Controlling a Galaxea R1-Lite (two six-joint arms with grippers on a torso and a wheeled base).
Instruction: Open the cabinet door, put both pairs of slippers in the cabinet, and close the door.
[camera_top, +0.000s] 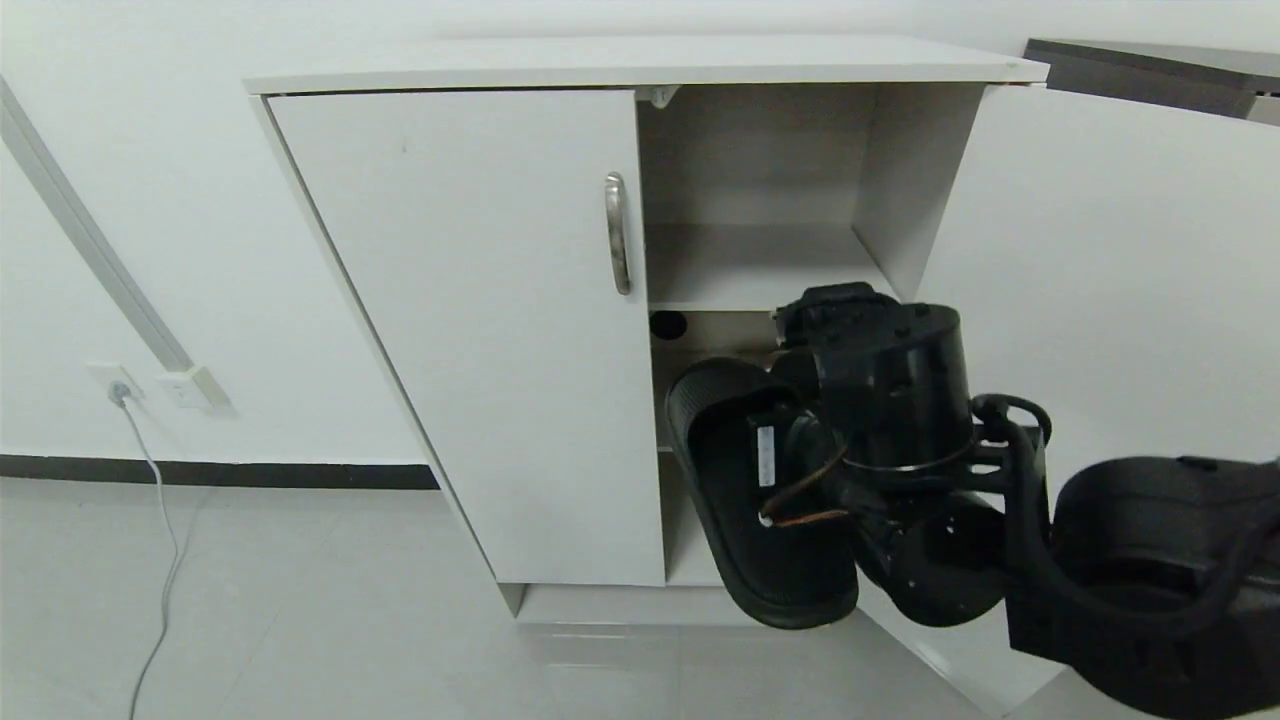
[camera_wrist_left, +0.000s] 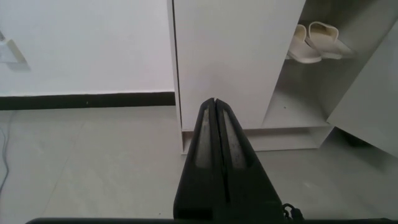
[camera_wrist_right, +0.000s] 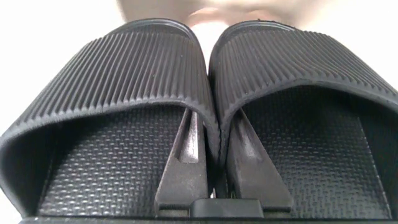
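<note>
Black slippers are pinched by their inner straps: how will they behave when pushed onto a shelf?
The black slippers look like soft moulded foam, so probably light and a bit bendy; the straps may flex under the right tool. Ribbed, textured surfaces should resist slipping. Gripped only at the straps, the soles may sag or swing.

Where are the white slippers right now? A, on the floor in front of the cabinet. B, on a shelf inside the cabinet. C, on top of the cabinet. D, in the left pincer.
B: the white slippers lie side by side on a shelf inside the cabinet, on its open side, and the left pincer is shut and empty.
</note>
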